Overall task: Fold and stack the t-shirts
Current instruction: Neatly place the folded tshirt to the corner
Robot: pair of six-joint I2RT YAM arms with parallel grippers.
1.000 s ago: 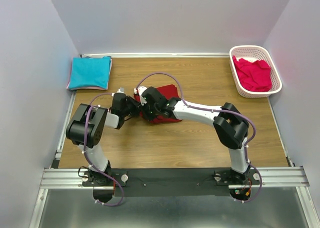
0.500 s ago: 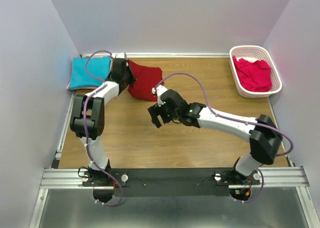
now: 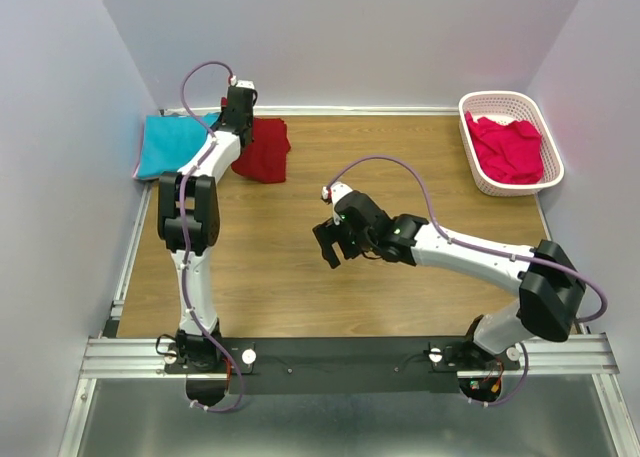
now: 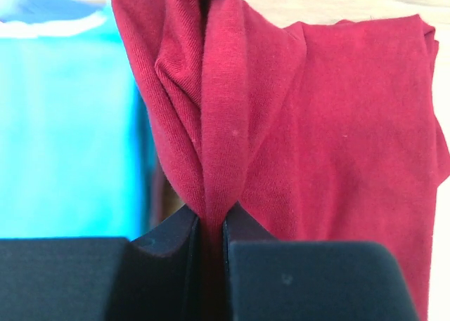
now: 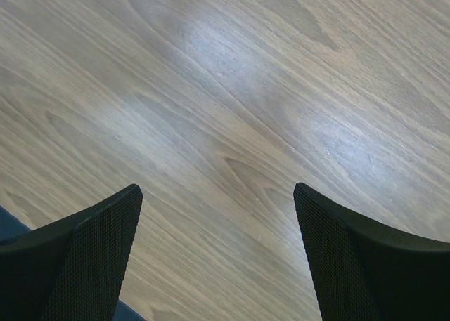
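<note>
The folded dark red t-shirt [image 3: 265, 149] hangs at the back left of the table, pinched in my left gripper [image 3: 238, 127], which is shut on a bunched fold of it [image 4: 211, 138]. Just left of it lies the folded turquoise t-shirt [image 3: 172, 145], also seen behind the red cloth in the left wrist view [image 4: 63, 124]. The brighter pinkish-red t-shirt [image 3: 510, 149] lies crumpled in the white basket [image 3: 478, 177]. My right gripper [image 3: 329, 245] hovers open over bare wood at mid-table, its fingers [image 5: 91, 244] wide apart with nothing between them.
The white latticed basket stands at the back right corner. Grey walls close in the table on three sides. A metal rail [image 3: 340, 355] with both arm bases runs along the near edge. Bare wooden tabletop [image 5: 232, 124] lies under the right gripper.
The left arm carried the dark red t-shirt from mid-table to the back left beside the turquoise one. The right gripper let go of it, opened wide and drew back toward the near right.
</note>
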